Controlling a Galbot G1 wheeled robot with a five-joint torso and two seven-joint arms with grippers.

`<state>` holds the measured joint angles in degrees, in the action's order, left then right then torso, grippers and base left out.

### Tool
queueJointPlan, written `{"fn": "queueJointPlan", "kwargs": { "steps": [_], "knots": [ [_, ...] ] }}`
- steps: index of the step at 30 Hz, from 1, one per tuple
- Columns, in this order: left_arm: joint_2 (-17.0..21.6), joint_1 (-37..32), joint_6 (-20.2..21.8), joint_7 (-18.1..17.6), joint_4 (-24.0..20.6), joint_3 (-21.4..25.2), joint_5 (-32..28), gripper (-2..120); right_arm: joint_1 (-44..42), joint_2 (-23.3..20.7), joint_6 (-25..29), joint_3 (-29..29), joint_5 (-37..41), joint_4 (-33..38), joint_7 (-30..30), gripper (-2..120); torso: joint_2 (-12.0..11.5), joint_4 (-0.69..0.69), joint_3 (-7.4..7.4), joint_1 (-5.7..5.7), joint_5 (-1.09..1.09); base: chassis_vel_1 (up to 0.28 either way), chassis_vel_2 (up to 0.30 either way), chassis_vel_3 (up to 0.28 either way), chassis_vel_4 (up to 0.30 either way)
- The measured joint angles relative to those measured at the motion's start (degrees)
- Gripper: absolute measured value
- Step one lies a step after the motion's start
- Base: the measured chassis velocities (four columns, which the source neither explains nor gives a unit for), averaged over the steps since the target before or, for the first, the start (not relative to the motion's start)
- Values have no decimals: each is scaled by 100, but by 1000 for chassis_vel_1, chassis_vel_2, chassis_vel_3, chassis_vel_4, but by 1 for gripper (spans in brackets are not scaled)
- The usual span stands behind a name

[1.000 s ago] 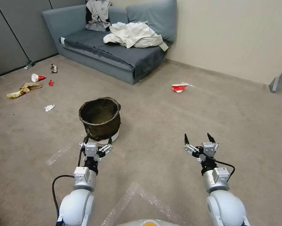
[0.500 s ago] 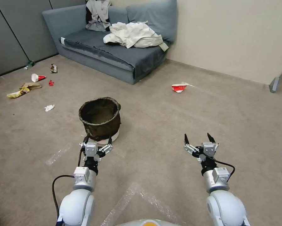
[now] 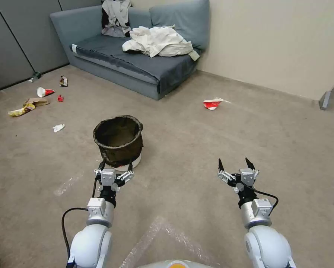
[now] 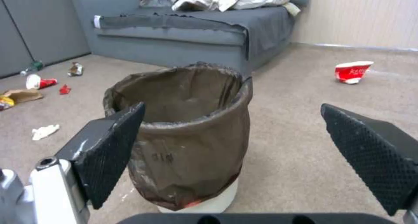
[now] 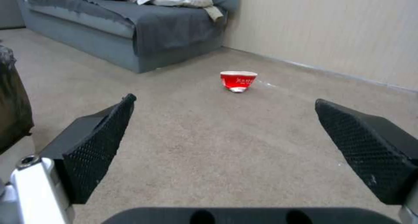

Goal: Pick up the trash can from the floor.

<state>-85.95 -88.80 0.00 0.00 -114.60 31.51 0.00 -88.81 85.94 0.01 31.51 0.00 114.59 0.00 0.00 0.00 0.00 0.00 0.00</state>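
Closest in, from the head view: left gripper [image 3: 115,165] held low just in front of the trash can [image 3: 118,140], jaws spread wide, tips pointing at the base of the bin but not touching as far as can be told. Right gripper [image 3: 234,164] off to the right at about the same depth, jaws also apart, over bare floor [image 3: 181,193] with nothing between the fingers.

Trash can upright on the carpet, dark bag folded over the rim, white base peeking out below. From the left wrist view, way more detail on it: wrinkled brown bag [image 4: 191,152], slack and saggy down the side, white base [image 4: 217,199] at the bottom, bin sitting between the two black textured pads [image 4: 109,152] but farther off than them, not pinched. Inside of the bag visible from the head view, looks empty.

Right wrist view: just a dark sliver of the bin [image 5: 13,109] at the edge, plus a clear look at a crushed red cup [image 5: 237,81] lying on the carpet beyond the open fingers.

Farther out in the head view: white crumpled scrap [image 3: 58,128], then a cluster of litter [image 3: 29,105] off to the left near the grey wall panels. At the back, grey sofa [image 3: 137,70] with pale cloth [image 3: 157,41] heaped on it, against the beige wall [image 3: 278,41].
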Motion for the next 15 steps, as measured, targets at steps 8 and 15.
{"fn": "queueJointPlan", "kwargs": {
  "steps": [8,15],
  "knots": [
    [0,0,0,0,0,0,0,100,0,0,0,0,0,0,0,100,0,0,0,0,0,0,0,0,0],
    [60,-149,0,-36,-222,96,-20,100,-103,40,-38,-20,-35,214,33,100,0,-1,0,0,-2,0,0,0,0]
  ]
}}
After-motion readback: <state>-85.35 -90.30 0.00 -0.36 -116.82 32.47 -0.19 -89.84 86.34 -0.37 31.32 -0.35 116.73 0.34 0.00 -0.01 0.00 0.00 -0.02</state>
